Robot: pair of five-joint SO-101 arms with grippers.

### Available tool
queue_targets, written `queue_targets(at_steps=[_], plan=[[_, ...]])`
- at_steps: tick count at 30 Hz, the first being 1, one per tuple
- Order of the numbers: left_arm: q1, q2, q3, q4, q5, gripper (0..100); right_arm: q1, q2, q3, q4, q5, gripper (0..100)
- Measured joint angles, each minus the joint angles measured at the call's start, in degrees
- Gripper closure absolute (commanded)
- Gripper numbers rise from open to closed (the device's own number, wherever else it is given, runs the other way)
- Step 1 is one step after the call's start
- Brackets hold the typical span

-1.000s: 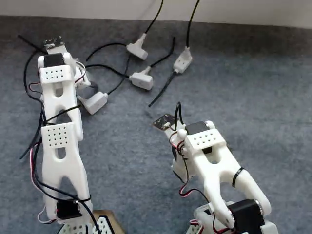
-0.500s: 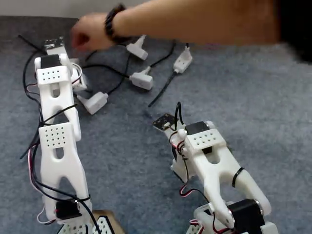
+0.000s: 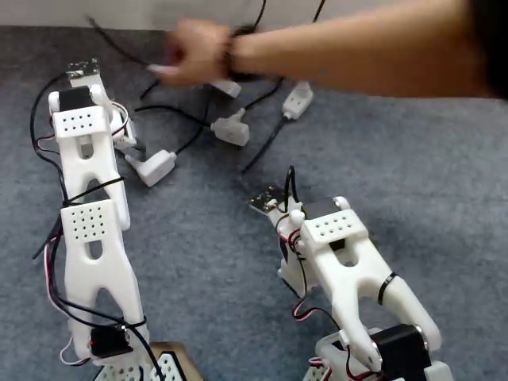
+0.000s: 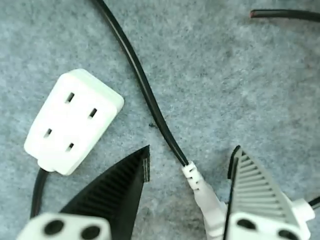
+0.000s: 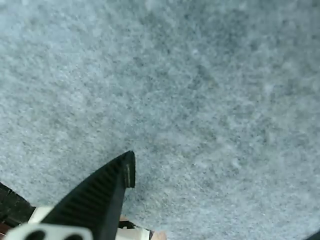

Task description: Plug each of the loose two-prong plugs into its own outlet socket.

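In the left wrist view my left gripper [image 4: 190, 160] stands open over the grey carpet. A white plug end [image 4: 202, 187] on a black cord lies between its fingers without being pinched. A white outlet block [image 4: 72, 122] with two pairs of slots lies close beside it. From above, the left gripper [image 3: 123, 143] is at the far left, next to that outlet block [image 3: 152, 167]. More white plug and socket pieces [image 3: 230, 127] [image 3: 298, 99] lie further back. My right gripper's black finger [image 5: 100, 195] hangs over bare carpet with nothing near it.
A person's arm [image 3: 357, 51] stretches across the back of the table, its hand [image 3: 194, 51] holding a black cord above another white piece [image 3: 225, 86]. Black cords trail between the pieces. The right arm [image 3: 333, 226] sits at the front right.
A person's arm came in from the right, went to the left arm's far end, then drew back rightward lifting a black cord. The left arm shifted slightly left. The right arm stayed put.
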Motion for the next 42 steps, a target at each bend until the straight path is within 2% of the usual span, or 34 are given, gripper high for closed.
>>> queue_targets(at_steps=[8, 18, 23, 27, 33, 42], plan=[[0.0, 0.0, 0.3, 0.0, 0.0, 73, 0.0, 0.0, 0.0, 0.0, 0.0, 45.3], [0.9, 0.0, 0.3, 0.0, -6.2, 74, 0.0, 0.0, 0.0, 0.9, 0.0, 45.3], [2.3, 0.0, 0.4, 0.0, -11.4, 86, 0.0, 0.0, 0.0, 0.9, 0.0, 45.3], [3.8, 0.9, 1.2, 0.0, -19.2, 95, 0.0, 0.0, 0.0, 0.9, 0.0, 45.3], [5.3, 2.5, 5.6, -0.1, -29.9, 88, 0.0, 0.0, 0.0, 0.9, 0.0, 45.3], [3.0, -1.0, 7.6, -0.1, -31.0, 88, 0.3, 0.0, 0.0, 0.9, 0.4, 45.3]])
